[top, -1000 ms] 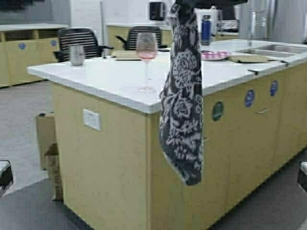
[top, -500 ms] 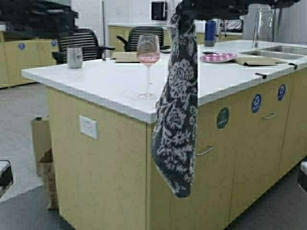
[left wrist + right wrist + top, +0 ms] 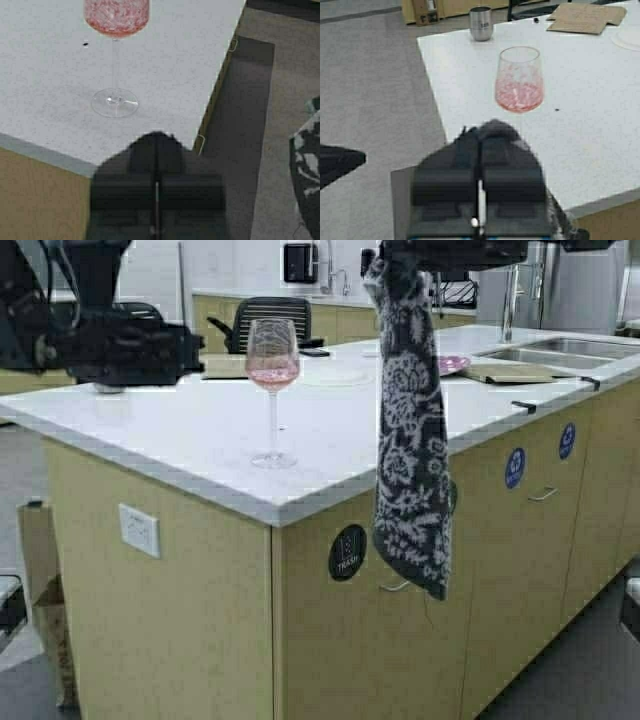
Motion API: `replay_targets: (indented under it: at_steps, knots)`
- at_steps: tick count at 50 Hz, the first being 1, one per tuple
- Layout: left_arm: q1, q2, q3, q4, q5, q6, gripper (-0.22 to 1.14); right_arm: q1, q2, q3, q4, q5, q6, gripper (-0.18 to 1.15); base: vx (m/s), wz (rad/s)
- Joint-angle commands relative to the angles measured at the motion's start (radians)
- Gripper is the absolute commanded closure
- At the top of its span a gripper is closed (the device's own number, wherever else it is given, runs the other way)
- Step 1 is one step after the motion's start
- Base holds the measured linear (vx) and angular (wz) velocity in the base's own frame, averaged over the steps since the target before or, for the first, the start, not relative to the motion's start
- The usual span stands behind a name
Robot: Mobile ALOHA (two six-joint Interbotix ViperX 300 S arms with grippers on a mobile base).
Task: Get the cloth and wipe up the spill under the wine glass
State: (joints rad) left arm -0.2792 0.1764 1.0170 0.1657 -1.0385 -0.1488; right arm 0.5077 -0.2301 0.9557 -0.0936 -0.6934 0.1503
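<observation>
High view: we see the white stone surface (image 3: 200,430) on tan cabinets, with the tall clear stemmed wine glass (image 3: 273,390) holding pink liquid, upright near the surface's near edge. The long dark grey cloth (image 3: 410,430) with white floral print hangs from the right tool (image 3: 395,260) at top centre, draping down in front of the cabinet face, right of the glass and apart from it. The left tool (image 3: 190,345) is over the surface's left side, left of the glass, at about bowl height. Steel sink (image 3: 560,348) far right, black chair (image 3: 265,320) behind the surface.

Left wrist view: left tool (image 3: 156,150) has fingers pressed together, gripping nothing, pointing at the glass foot (image 3: 115,102) near the surface corner. Cloth edge (image 3: 307,165) hangs off to one side.

Right wrist view: right tool (image 3: 480,145) is clamped, with cloth (image 3: 560,220) trailing below it. Glass (image 3: 519,80) just beyond; short steel tumbler (image 3: 481,23) and flat brown paper sheets (image 3: 585,17) at the far end.
</observation>
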Motion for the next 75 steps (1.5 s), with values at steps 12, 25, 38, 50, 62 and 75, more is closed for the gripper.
replay_targets:
  at_steps: [12,25,38,50,62,75]
  knots:
    - [-0.006,0.189,-0.023,-0.003,-0.230,0.002,0.87,-0.020,-0.017,-0.012,0.000,-0.031,0.002,0.91,0.19,-0.05]
    - [-0.017,0.307,-0.011,-0.002,-0.359,0.002,0.56,-0.020,-0.017,-0.008,0.000,-0.060,0.002,0.91,0.20,-0.02]
    - [-0.051,0.433,-0.034,0.008,-0.500,0.020,0.06,-0.020,-0.008,0.006,0.000,-0.061,0.000,0.91,0.17,0.02]
    - [-0.066,0.558,-0.081,-0.005,-0.615,0.120,-0.07,-0.020,0.015,0.017,0.000,-0.061,0.000,0.91,0.14,0.02]
    - [-0.083,0.627,-0.172,-0.008,-0.621,0.121,-0.07,-0.020,0.028,0.018,0.000,-0.061,0.002,0.91,0.10,0.01]
    - [-0.083,0.681,-0.299,-0.015,-0.607,0.121,-0.07,-0.020,0.028,0.011,0.000,-0.071,0.000,0.91,0.07,0.01]
